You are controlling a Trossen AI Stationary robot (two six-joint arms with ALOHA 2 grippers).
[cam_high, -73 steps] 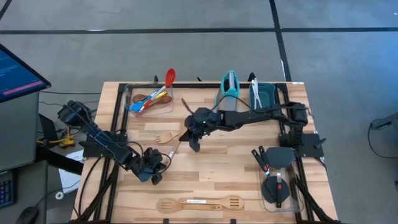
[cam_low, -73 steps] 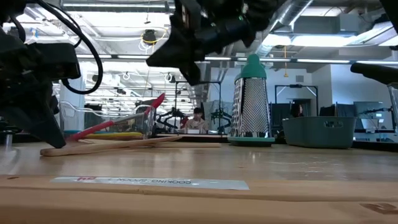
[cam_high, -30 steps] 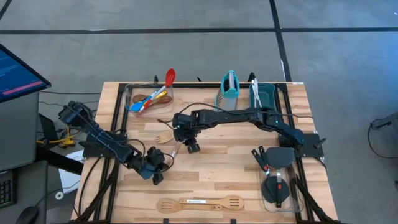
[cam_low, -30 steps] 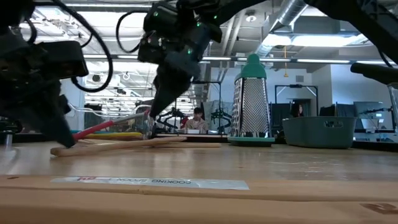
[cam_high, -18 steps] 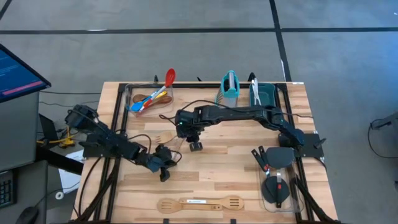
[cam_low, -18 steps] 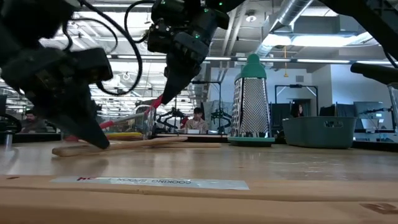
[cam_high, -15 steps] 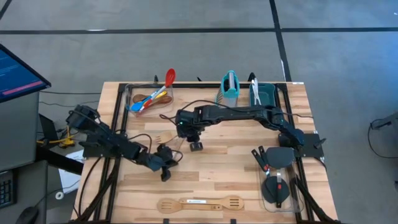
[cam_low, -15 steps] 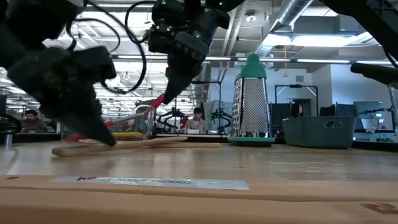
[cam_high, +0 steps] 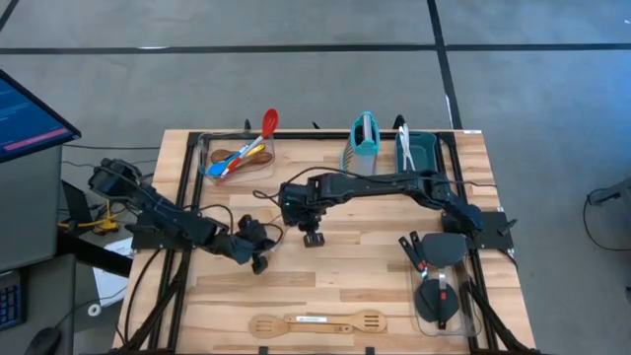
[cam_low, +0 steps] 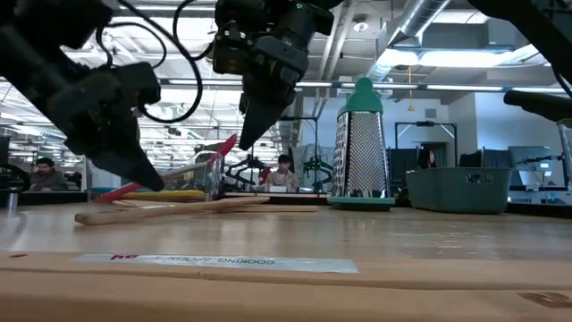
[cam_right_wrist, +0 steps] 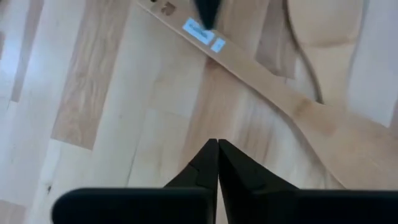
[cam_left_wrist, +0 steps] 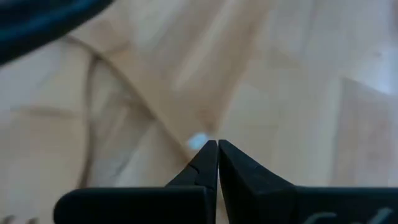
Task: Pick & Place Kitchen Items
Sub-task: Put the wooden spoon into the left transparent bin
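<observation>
Both claws are pinched shut and empty. The wooden spoon (cam_right_wrist: 273, 81) lies just ahead of the right claw (cam_right_wrist: 217, 152), unpicked; left claw (cam_left_wrist: 216, 155) waits nearby.

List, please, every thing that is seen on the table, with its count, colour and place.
Wooden spoon and slotted spatula: two, pale, near edge.
Wooden utensil: at least one, pale, table middle, below both tools.
Spoons: red, blue, yellow, in clear container, far left.
Box grater: one, teal, far edge.
Bin: one, teal, right of grater.
Spatulas: black, count unclear, near right.
Left tool: shut, table middle.
Right tool: shut, beside it.
</observation>
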